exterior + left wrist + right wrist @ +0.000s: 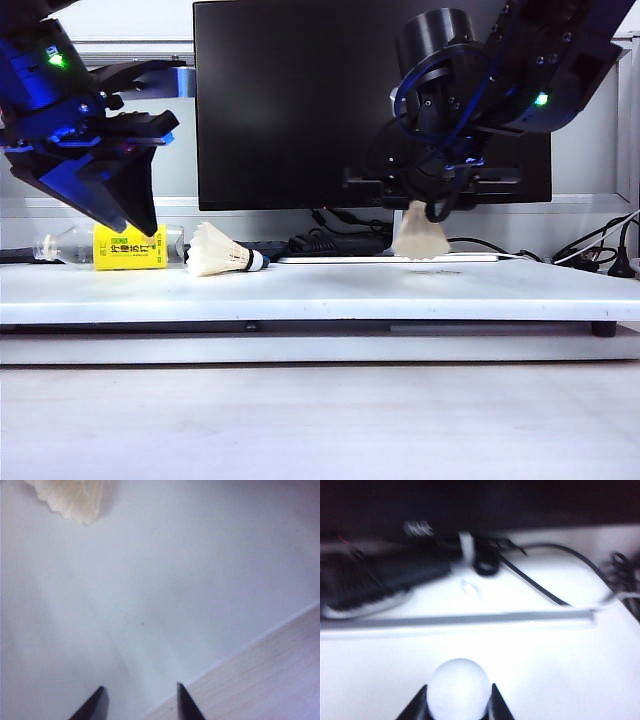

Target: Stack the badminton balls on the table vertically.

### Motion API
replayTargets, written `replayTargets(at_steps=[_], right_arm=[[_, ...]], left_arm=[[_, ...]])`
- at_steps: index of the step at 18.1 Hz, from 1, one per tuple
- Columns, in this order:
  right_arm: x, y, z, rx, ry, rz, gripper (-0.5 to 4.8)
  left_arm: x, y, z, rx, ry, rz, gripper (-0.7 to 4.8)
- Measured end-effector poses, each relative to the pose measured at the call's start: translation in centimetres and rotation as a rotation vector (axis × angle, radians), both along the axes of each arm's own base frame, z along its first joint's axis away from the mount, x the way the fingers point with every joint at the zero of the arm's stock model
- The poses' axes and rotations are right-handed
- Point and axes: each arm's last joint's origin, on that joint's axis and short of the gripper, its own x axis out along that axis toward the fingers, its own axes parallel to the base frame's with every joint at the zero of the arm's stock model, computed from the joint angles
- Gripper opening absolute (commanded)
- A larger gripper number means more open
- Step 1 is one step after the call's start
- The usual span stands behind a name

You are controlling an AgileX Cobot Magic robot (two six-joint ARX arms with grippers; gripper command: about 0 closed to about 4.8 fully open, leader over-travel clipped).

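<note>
- Step in hand, as judged: transport of the first badminton ball. The right pincer (437, 210) hangs above the right half of the surface (330, 290), jaws closed on the held badminton ball (420, 235). The skirt hangs downward, clear of the board; in the right wrist view the round cork tip (457, 687) sits clamped between the two jaws.
- The second badminton ball (222, 252) lies on its side on the left half of the surface, skirt toward the left end, banded cork toward the middle.
- The left pincer (135, 205) hovers near the left end, above and just beside that ball. Its jaws stand apart and hold nothing; in the left wrist view only the skirt edge (70, 497) shows beyond them.
- Next move, as judged: one ball must stand upright so the other can nest over it, axes aligned.
- Containers: a clear bottle with a yellow label (125, 246) lies at the left rear edge; contents cannot be told.
</note>
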Motion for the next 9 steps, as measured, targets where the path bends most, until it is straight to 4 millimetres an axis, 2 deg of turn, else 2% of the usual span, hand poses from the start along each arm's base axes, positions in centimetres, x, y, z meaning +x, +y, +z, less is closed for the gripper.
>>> replayTargets(at_steps=[9], right_arm=[[0.04, 0.13, -0.71, -0.012, 0.035, 0.037, 1.05]], left_arm=[[0.14, -0.08, 0.15, -0.011, -0.02, 0.0, 1.87]])
